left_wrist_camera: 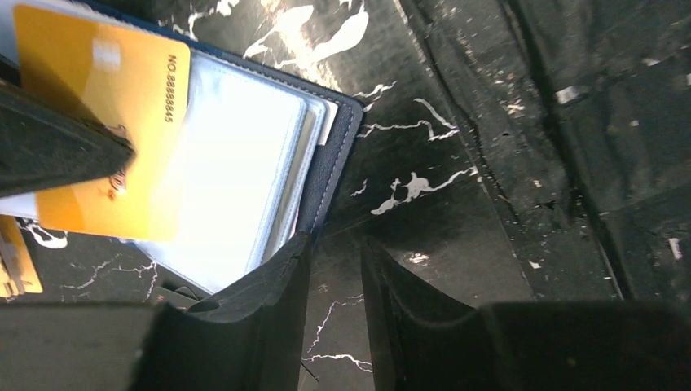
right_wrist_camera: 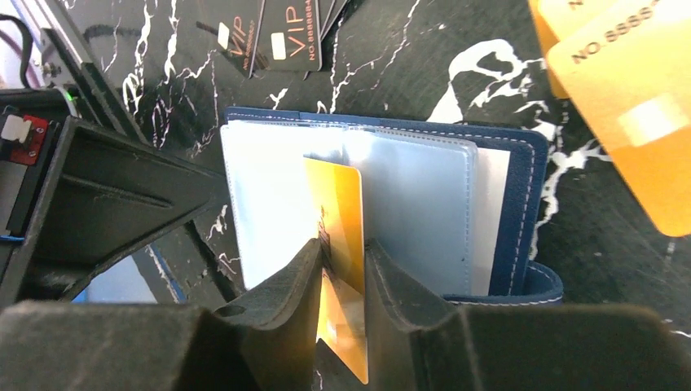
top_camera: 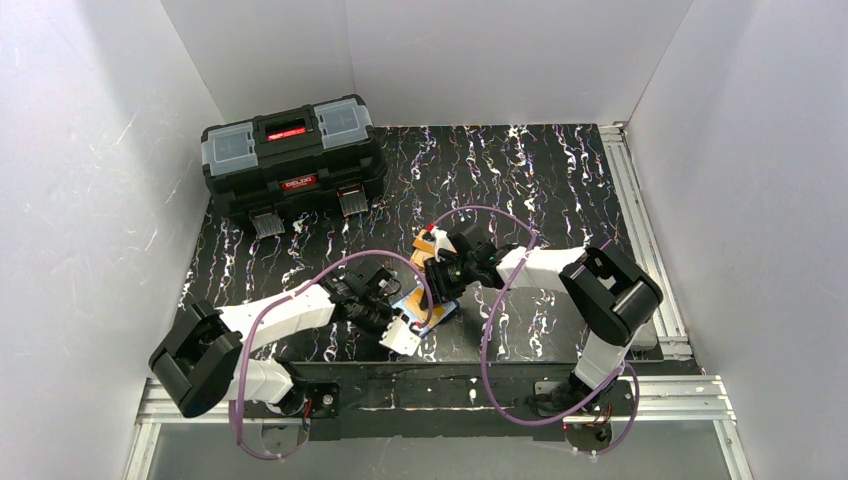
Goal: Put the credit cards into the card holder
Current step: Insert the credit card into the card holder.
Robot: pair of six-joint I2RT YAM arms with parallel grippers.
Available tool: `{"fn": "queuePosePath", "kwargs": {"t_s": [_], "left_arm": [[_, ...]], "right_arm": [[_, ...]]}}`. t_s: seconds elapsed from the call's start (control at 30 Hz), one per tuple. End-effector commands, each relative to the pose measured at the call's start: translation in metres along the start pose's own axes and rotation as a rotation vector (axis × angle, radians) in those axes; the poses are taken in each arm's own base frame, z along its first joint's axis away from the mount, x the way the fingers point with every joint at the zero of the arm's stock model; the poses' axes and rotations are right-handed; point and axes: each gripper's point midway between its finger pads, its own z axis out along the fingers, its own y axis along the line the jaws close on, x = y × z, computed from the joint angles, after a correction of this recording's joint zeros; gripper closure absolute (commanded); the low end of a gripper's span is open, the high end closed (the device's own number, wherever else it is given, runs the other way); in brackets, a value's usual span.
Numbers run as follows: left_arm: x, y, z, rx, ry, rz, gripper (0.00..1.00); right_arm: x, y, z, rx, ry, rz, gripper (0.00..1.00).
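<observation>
Left claw (left_wrist_camera: 336, 244) is released and empty, its tip against the open card holder (left_wrist_camera: 236, 155). Right claw (right_wrist_camera: 342, 248), jaws parted, straddles an orange credit card (right_wrist_camera: 336, 199) pointing lengthwise straight ahead, partway into a clear pocket (right_wrist_camera: 415, 204); the right arm is nearer.

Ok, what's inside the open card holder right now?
An orange-yellow card stands among the card holder's clear sleeves, between the right gripper's fingers. Those fingers hide how deep it sits, and no other card shows in the sleeves.
</observation>
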Motion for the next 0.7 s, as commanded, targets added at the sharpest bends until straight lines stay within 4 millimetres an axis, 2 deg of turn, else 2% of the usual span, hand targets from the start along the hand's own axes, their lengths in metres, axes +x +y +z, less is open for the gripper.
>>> {"fn": "queuePosePath", "kwargs": {"t_s": [0.0, 0.17, 0.23, 0.53, 0.67], "left_arm": [[0.01, 0.006, 0.0, -0.007, 0.027, -0.075, 0.72], [0.006, 0.008, -0.002, -0.003, 0.004, -0.047, 0.74], [0.006, 0.005, -0.001, 0.005, 0.002, -0.038, 0.75], [0.004, 0.001, 0.001, 0.048, -0.016, -0.017, 0.75], [0.003, -0.003, 0.002, 0.066, -0.018, -0.012, 0.77]], "right_arm": [[-0.009, -0.001, -0.006, 0.056, -0.044, -0.035, 0.71], [-0.009, 0.004, -0.002, 0.052, -0.047, -0.034, 0.9], [-0.01, 0.006, 0.0, 0.05, -0.054, -0.039, 0.94], [-0.023, 0.003, 0.007, 0.073, -0.049, -0.09, 0.99], [-0.026, -0.001, 0.002, 0.092, -0.075, -0.093, 0.99]]}}
